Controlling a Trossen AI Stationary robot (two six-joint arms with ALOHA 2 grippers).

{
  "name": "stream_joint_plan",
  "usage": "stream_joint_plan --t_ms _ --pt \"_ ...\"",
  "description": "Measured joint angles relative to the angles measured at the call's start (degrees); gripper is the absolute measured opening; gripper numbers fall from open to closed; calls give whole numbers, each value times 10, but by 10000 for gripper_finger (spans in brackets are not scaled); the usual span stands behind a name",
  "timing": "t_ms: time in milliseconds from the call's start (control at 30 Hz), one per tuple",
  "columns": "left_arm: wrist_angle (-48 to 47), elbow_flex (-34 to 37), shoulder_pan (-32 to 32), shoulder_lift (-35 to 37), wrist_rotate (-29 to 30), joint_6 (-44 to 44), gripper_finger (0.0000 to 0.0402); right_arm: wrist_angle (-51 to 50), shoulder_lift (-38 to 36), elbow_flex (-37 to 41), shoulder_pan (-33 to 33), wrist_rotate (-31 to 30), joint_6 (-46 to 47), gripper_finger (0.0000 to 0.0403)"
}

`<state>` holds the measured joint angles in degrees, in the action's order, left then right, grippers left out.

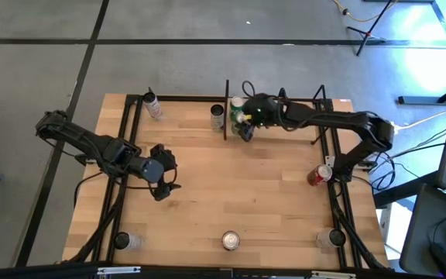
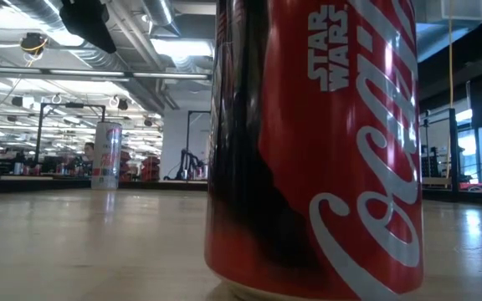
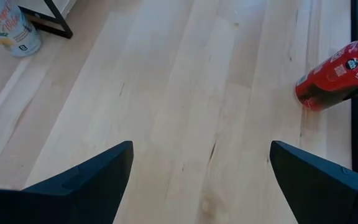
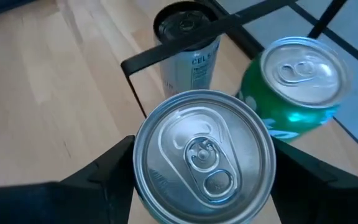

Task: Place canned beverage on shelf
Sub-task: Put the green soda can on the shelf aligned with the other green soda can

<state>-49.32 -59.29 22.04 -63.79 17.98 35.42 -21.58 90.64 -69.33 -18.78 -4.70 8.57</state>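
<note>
While the right hand (image 4: 201,186) grips a silver-topped aluminium can (image 4: 204,163) between its two dark fingers, closed on the can's sides, it sits at the far edge of the pale wooden worktop (image 1: 231,194), inside the black-rod shelf (image 1: 226,108) area.

Just beside the held can: a green can (image 4: 297,87), upright, already on the shelf board. Slightly further off, on the other side of a black upright rod, a tall silver-and-white slim can (image 4: 188,46), also upright.

Progress, my read: can is carried to the shelf but not released. Can't tell whether its base is touching the board yet. Left to do: set down, open fingers, back out without clipping the green can or the rod.

Right arm pose: stretched across from the right side of the worktop, elbow bent near the right edge, wrist pointing down over the can.

Left hand (image 1: 161,180): parked over the left-middle of the worktop, fingers wide open, holding nothing.

More stock waiting: red cola can (image 1: 320,175) at the right edge, another red cola can (image 2: 316,150) at the near edge, others at the corners.
</note>
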Motion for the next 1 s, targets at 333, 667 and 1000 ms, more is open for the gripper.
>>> stream_joint_plan --t_ms 333,667,1000 --pt "1 0 0 0 6 0 365 27 50 -1 -5 -9 -2 266" --pt "1 0 0 0 10 -1 365 56 57 -1 -8 -23 -3 266" --pt "2 0 0 0 9 0 365 65 61 0 -11 -33 -2 288"
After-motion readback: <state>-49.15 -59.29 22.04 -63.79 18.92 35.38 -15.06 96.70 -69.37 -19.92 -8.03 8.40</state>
